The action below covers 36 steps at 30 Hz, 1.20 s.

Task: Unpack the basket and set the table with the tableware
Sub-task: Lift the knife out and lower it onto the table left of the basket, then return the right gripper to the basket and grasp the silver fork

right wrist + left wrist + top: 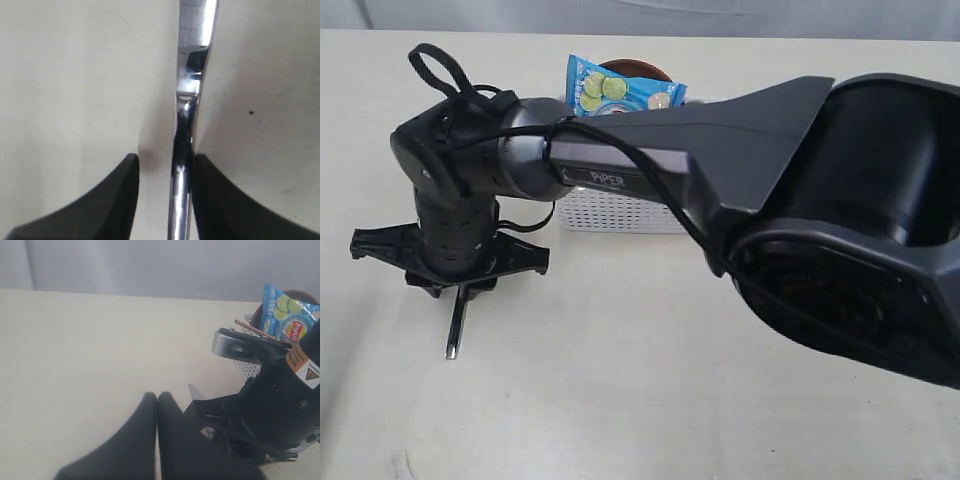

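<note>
A steel knife (454, 328) lies flat on the cream table (640, 400), left of the white perforated basket (620, 212). My right gripper (460, 288) reaches across and points straight down over it. In the right wrist view the knife (193, 60) runs between the open jaws of the right gripper (165, 162), its handle close against one finger (215, 200) with a clear gap to the other. The left gripper (157, 396) hovers over bare table with its fingers pressed together and nothing in them. Wooden chopsticks (252, 328) stick out of the basket (248, 369).
A blue chip bag (620, 88) stands up out of the basket in front of a brown round plate (640, 68). The right arm's big dark body (840, 220) spans the middle and right of the exterior view. Grey curtain lines the table's far edge.
</note>
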Motion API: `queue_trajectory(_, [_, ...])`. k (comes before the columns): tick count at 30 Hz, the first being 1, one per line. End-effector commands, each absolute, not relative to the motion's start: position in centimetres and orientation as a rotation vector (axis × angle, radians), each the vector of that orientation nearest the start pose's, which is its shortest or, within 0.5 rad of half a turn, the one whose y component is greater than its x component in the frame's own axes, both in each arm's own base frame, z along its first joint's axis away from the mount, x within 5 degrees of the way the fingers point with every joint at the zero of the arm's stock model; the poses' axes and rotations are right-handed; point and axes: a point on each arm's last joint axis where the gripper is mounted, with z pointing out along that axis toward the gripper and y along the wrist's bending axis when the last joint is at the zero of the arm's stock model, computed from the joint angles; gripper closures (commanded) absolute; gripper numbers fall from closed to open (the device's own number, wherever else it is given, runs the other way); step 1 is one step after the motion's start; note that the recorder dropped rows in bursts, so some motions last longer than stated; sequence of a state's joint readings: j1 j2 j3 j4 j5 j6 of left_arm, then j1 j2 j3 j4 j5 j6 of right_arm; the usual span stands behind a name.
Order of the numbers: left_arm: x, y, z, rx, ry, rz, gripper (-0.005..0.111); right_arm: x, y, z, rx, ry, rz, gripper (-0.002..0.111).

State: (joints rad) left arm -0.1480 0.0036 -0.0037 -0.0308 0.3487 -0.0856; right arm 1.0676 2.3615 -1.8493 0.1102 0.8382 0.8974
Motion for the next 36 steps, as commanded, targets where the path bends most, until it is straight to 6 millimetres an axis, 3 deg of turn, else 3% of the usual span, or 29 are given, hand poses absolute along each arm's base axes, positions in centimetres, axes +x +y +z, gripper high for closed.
queue_trajectory(1, [5.3,-0.9,18.2,0.046,1.834,-0.195,0.107,22.9,43.4,12.1,-0.228,3.017,0.417,0.073])
queue_trajectory(7, [5.3,-0.9,18.2,0.046,1.834,-0.195,0.107,23.3,42.3,15.0,-0.329,2.968,0.349,0.073])
queue_trajectory(11, [5.3,-0.9,18.2,0.046,1.834,-0.195,0.107,23.0,40.6,21.6,-0.593,2.828,0.331,0.073])
queue_trajectory(12, [5.3,-0.9,18.2,0.046,1.834,-0.195,0.107,22.6,39.7,24.0,-0.739,2.777,0.303,0.073])
queue_trajectory(13, [5.3,-0.9,18.2,0.046,1.834,-0.195,0.107,22.3,39.2,24.9,-0.808,2.761,0.281,0.073])
queue_trajectory(14, [5.3,-0.9,18.2,0.046,1.834,-0.195,0.107,21.9,37.8,27.0,-0.957,2.706,0.193,0.073])
queue_trajectory(15, [5.3,-0.9,18.2,0.046,1.834,-0.195,0.107,22.0,37.2,27.8,-1.017,2.665,0.127,0.073])
queue_trajectory(16, [5.3,-0.9,18.2,0.046,1.834,-0.195,0.107,22.8,35.8,29.8,-1.085,2.535,0.03,0.073])
queue_trajectory(18, [5.3,-0.9,18.2,0.046,1.834,-0.195,0.107,24.5,33.2,32.5,-1.124,2.43,-0.028,0.073])
queue_trajectory(21, [5.3,-0.9,18.2,0.046,1.834,-0.195,0.107,27.9,28.7,34.8,-1.12,2.414,-0.001,0.073])
queue_trajectory(25, [5.3,-0.9,18.2,0.046,1.834,-0.195,0.107,32.4,23.1,34.8,-1.179,2.436,0.117,0.073])
queue_trajectory(30, [5.3,-0.9,18.2,0.046,1.834,-0.195,0.107,35.4,19.2,31.9,-1.211,2.512,0.104,0.073])
queue_trajectory(33, [5.3,-0.9,18.2,0.046,1.834,-0.195,0.107,36.6,18.4,28.9,-1.162,2.62,0.223,0.073])
queue_trajectory(36, [5.3,-0.9,18.2,0.046,1.834,-0.195,0.107,37.3,19.2,26.5,-1.209,2.641,0.382,0.073])
